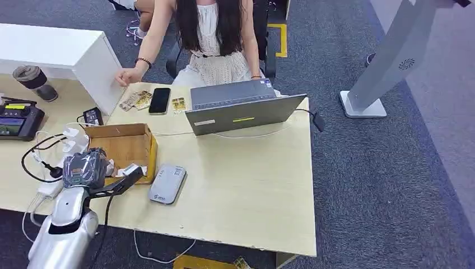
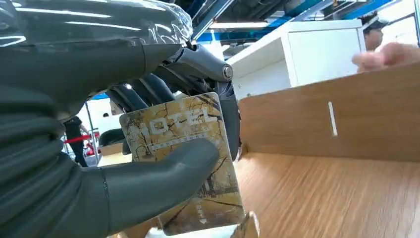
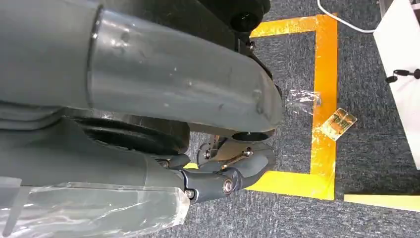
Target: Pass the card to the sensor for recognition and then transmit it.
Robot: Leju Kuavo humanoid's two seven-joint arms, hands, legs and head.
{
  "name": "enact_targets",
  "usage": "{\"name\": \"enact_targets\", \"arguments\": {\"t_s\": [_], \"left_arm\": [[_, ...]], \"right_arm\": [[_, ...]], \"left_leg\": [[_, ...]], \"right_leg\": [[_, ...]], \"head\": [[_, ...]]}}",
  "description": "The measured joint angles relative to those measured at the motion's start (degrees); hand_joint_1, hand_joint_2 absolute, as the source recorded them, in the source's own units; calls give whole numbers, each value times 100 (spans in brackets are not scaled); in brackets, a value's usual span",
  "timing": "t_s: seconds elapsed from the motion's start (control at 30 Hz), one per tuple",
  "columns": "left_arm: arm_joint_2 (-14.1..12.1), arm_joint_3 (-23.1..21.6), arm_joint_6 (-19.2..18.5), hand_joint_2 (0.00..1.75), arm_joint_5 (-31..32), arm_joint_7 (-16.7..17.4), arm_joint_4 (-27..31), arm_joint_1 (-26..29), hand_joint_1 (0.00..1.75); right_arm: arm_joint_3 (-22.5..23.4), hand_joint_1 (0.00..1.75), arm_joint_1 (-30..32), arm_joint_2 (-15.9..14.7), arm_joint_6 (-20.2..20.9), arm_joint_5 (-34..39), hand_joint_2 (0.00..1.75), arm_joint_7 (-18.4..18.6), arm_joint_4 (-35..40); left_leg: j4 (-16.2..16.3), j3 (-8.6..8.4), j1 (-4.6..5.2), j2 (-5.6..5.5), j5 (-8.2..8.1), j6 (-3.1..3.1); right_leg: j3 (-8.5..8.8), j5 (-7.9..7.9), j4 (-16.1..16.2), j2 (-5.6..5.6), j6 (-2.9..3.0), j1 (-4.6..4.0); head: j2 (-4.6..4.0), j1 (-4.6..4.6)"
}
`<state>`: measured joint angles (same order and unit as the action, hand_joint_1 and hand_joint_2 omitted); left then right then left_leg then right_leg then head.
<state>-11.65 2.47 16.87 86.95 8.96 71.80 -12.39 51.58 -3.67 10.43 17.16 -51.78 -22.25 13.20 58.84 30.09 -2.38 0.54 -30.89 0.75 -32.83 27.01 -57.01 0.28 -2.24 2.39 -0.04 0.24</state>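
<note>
In the left wrist view my left hand (image 2: pixel 124 148) pinches a yellowish patterned card (image 2: pixel 190 163) marked HOTEL between the thumb and the dark fingers. The card stands upright just above the floor of an open cardboard box (image 2: pixel 346 119). From the head view, my left hand (image 1: pixel 89 168) sits at the box's (image 1: pixel 126 147) near left corner. The grey card sensor (image 1: pixel 167 184) lies flat on the table just right of the box. My right hand (image 3: pixel 223 173) hangs beside my body over the carpet, holding nothing, its fingers loosely bent.
A person sits behind the table (image 1: pixel 252 185), one hand (image 1: pixel 127 76) near loose cards (image 1: pixel 136 101) and a black phone (image 1: pixel 159 101). An open laptop (image 1: pixel 238 106) stands at the back. Cables (image 1: pixel 42 162) and a controller (image 1: pixel 19 120) lie left. Another card (image 3: pixel 338 122) lies on the carpet.
</note>
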Motion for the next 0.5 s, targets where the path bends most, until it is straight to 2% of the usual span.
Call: {"name": "enact_targets", "arguments": {"t_s": [0.33,0.5], "left_arm": [[-77,-4,-223,175,-240,-127,212,-516,175],[-92,-107,-448,175,-302,-201,345,-1054,175]], "right_arm": [[2,0,-29,11,0,-72,0,52,0],[-7,0,-85,42,-24,-105,0,127,-2]], "left_leg": [[0,-1,-1,0,2,0],[2,-2,0,-2,5,-3]], "right_leg": [[-1,-2,-1,1,2,-1],[0,-4,0,0,3,-1]], "head": [[0,-2],[0,-2]]}}
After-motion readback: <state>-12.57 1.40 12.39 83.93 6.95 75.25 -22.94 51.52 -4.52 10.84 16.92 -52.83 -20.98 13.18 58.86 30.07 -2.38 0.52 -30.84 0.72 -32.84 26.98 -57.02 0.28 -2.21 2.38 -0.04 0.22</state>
